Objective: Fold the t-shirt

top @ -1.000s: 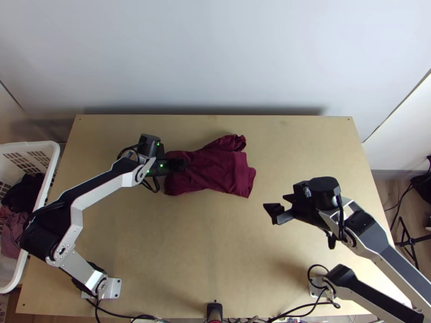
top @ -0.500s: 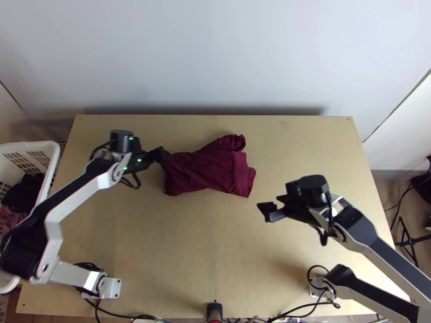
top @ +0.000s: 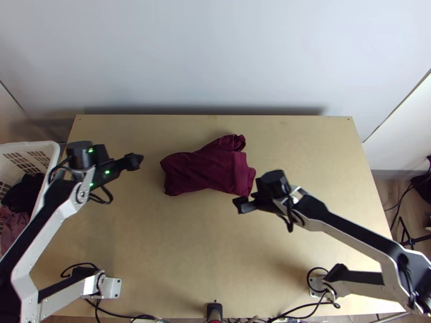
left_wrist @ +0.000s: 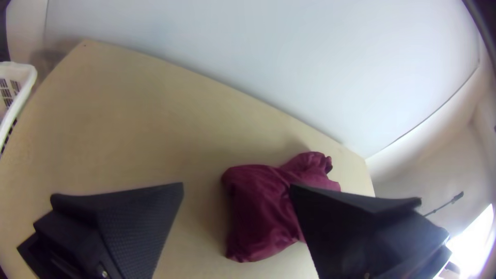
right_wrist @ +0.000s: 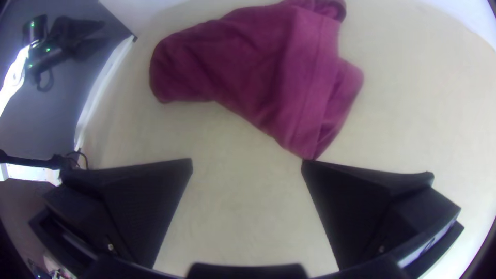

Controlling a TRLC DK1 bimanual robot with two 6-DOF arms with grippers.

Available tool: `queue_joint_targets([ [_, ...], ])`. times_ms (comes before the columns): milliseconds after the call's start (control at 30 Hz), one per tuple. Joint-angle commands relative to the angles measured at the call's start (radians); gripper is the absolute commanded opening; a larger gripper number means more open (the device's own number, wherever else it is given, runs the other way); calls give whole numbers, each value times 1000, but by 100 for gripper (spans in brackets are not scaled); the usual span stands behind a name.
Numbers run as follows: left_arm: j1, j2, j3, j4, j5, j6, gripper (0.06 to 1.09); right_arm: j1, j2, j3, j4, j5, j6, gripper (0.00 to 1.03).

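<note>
The maroon t-shirt [top: 207, 169] lies folded into a rumpled bundle near the table's middle, with a bunched piece at its far right corner. My left gripper [top: 134, 161] is left of the cloth, apart from it; in the left wrist view the left gripper [left_wrist: 236, 188] stands open with nothing between its fingers. My right gripper [top: 241, 205] is just off the cloth's near right corner; in the right wrist view the right gripper [right_wrist: 247, 164] is open too, and the t-shirt [right_wrist: 258, 72] lies beyond its fingertips.
A white basket [top: 51, 161] holding dark and reddish clothes stands at the table's left edge. Bare wood of the table [top: 178, 242] stretches between the cloth and the near edge, where cables lie. A pale wall rises behind the table.
My left gripper has come off the t-shirt's left end and drawn away to the left. The right gripper has moved left, close to the cloth's near right corner. The cloth's left end has shifted slightly.
</note>
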Motion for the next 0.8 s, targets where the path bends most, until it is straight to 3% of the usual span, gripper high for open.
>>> queue_joint_targets([
  [0, 77, -137, -14, -57, 1, 18, 104, 3, 140, 58, 94, 4, 76, 98],
  [200, 129, -222, -5, -89, -1, 16, 104, -23, 266, 141, 94, 2, 145, 98],
  [300, 181, -242, 7, -118, 1, 21, 104, -31, 313, 188, 94, -1, 253, 98],
  [467, 218, -266, 3, -155, 9, 50, 104, -40, 381, 259, 86, -136, 429, 98],
  [567, 224, -266, -2, -154, 10, 56, 104, -49, 399, 274, 88, -180, 457, 98],
  [767, 204, -255, 7, -132, 10, 27, 104, -87, 465, 296, 111, -182, 461, 98],
])
